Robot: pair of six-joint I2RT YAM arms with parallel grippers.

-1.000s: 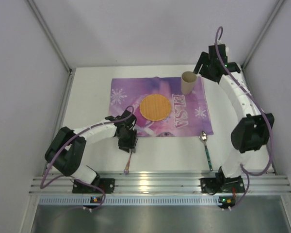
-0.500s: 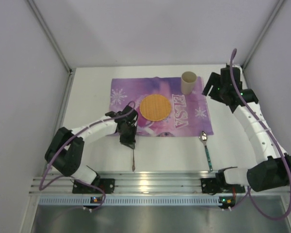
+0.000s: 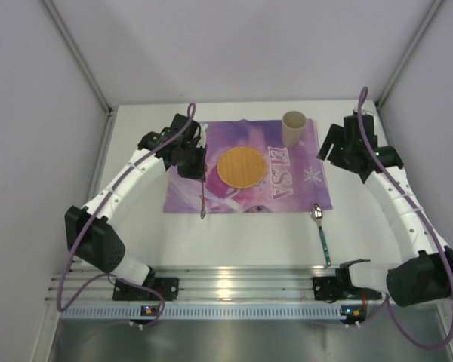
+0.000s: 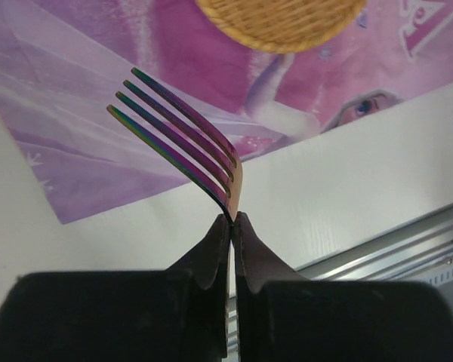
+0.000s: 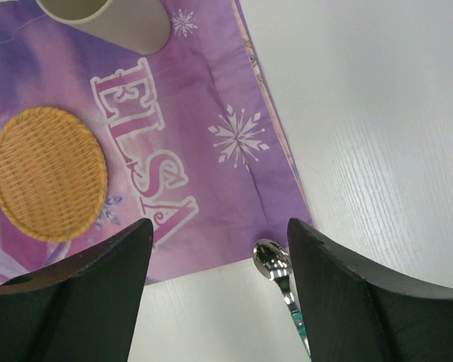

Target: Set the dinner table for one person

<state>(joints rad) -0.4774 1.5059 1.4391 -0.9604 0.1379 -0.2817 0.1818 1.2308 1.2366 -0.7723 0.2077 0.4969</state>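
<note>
My left gripper (image 3: 199, 170) is shut on an iridescent fork (image 3: 202, 197) and holds it in the air over the left part of the purple placemat (image 3: 294, 188). In the left wrist view the fork (image 4: 183, 139) is pinched at its neck by my gripper (image 4: 232, 219), tines pointing away. My right gripper (image 3: 334, 148) is open and empty, above the white dinner table (image 3: 249, 241) just right of the placemat. In its wrist view my right gripper (image 5: 219, 235) hangs over the placemat's near right corner, with the spoon (image 5: 276, 264) below it.
A round woven plate (image 3: 241, 167) lies in the middle of the placemat and a beige cup (image 3: 293, 128) stands at its far right. The spoon (image 3: 321, 230) with a teal handle lies on the table in front of the placemat, at its near right corner. A ribbed aluminium rail (image 3: 249, 285) edges the front.
My left gripper has lifted the fork from the table's front and carried it back over the placemat's left side. My right arm has swung away from the cup, to the right.
</note>
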